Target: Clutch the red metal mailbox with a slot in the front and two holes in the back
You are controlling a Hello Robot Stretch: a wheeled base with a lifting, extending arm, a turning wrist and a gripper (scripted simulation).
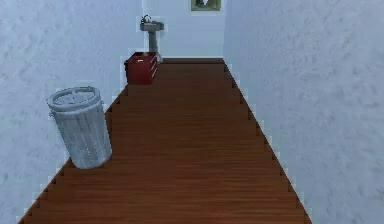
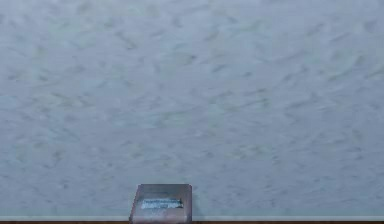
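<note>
A red box-shaped thing, low and squarish, stands on the floor at the far end of a narrow corridor, against the forward view's left wall. It is too small to make out a slot or holes. At the arm side view's bottom edge a short dark bar of the arm rises in front of a bare pale wall.
A grey ribbed trash can with a lid stands by the left wall, nearer than the red box. A pedestal sink is behind the box, lower than and to the left of a framed picture. The wood floor runs between close walls.
</note>
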